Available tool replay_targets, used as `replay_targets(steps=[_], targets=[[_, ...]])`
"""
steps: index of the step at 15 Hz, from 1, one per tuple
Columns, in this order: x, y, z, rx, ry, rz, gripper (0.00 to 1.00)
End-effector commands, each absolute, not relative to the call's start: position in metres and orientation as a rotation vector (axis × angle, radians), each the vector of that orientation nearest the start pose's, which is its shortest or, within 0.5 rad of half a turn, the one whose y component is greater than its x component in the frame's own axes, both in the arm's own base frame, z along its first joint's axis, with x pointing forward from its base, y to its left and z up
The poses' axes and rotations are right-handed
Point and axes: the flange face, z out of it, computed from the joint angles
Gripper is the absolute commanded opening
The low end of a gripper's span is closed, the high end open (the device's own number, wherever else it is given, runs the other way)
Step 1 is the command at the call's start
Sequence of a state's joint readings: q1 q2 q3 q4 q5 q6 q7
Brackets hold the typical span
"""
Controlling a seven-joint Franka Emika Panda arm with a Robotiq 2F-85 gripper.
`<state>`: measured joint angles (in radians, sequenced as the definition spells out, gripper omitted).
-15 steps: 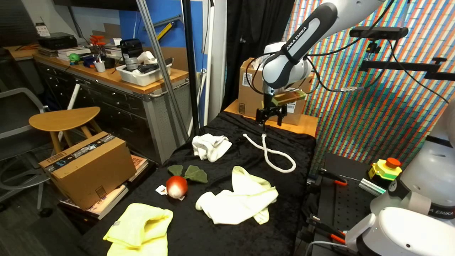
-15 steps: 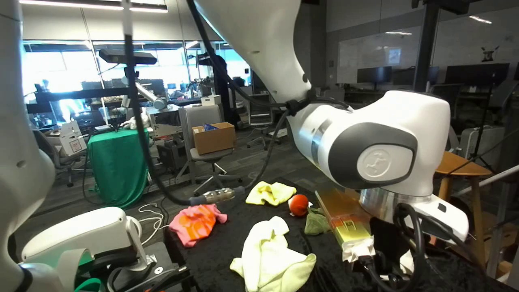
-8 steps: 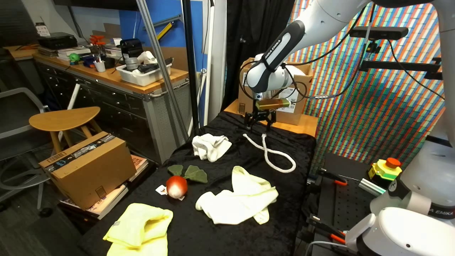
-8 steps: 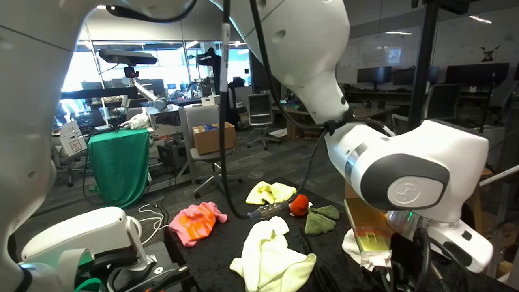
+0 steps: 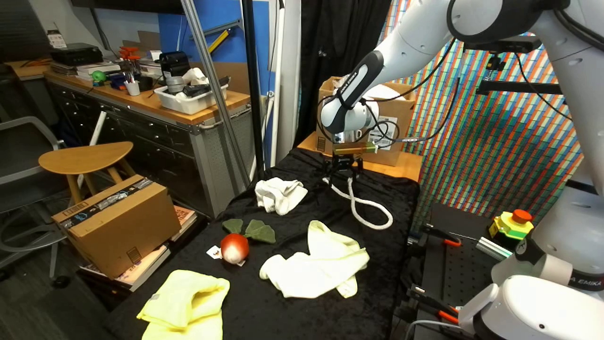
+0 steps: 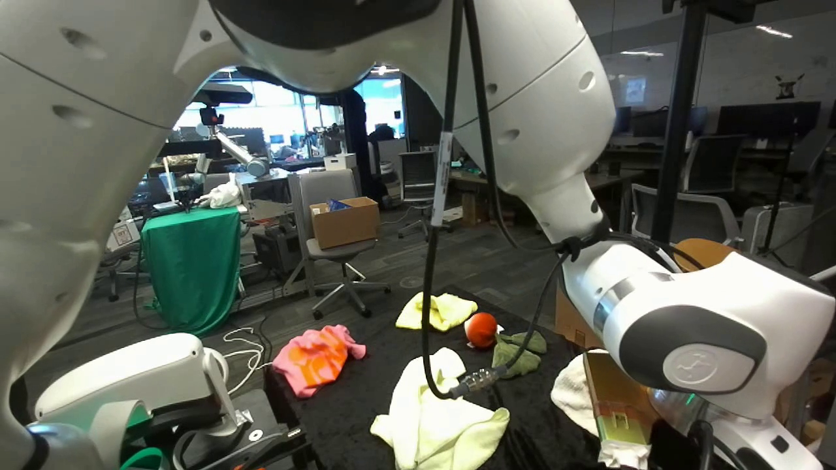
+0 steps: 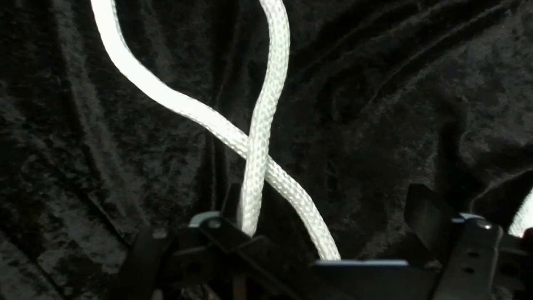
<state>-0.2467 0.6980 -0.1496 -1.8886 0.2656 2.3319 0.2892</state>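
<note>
My gripper [image 5: 343,177] is low over the far end of the black-draped table, above the two ends of a white rope [image 5: 377,227]. The wrist view shows my gripper [image 7: 327,202] with its jaws wide apart. There the braided rope [image 7: 278,54] crosses over itself. One strand runs down to the left finger, partly hidden there; whether it touches is unclear. The other strand passes between the fingers and disappears behind the gripper body. Nothing is clamped. In an exterior view the hand [image 6: 751,431] is cut off at the frame's bottom, its fingers out of sight.
A white cloth [image 5: 279,194] lies beside the rope. Nearer are a pale green cloth [image 5: 316,269], a red ball-shaped toy [image 5: 234,248], green leafy pieces [image 5: 259,232], and a yellow cloth [image 5: 186,302]. A cardboard box [image 5: 396,111] stands behind the hand. A pink-orange cloth [image 6: 320,359] lies apart.
The arm has stretched further out, and my gripper has come down and leftward in an exterior view, turning slightly. Its jaws stay open. Rope and cloths lie as before.
</note>
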Motion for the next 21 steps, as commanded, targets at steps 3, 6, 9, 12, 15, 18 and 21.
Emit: replay_targets(steps=[3, 6, 9, 12, 15, 18, 21], targets=[[0.563, -0.247, 0.097, -2.684, 1.366, 0.420, 1.00], [0.557, -0.260, 0.089, -2.655, 1.403, 0.435, 1.00], [0.553, -0.269, 0.083, -2.629, 1.427, 0.440, 1.00], [0.551, -0.273, 0.081, -2.612, 1.443, 0.437, 1.00], [0.551, -0.272, 0.080, -2.613, 1.443, 0.433, 1.00], [0.552, -0.271, 0.081, -2.615, 1.445, 0.428, 0.72], [0.553, -0.271, 0.082, -2.612, 1.444, 0.426, 0.54]])
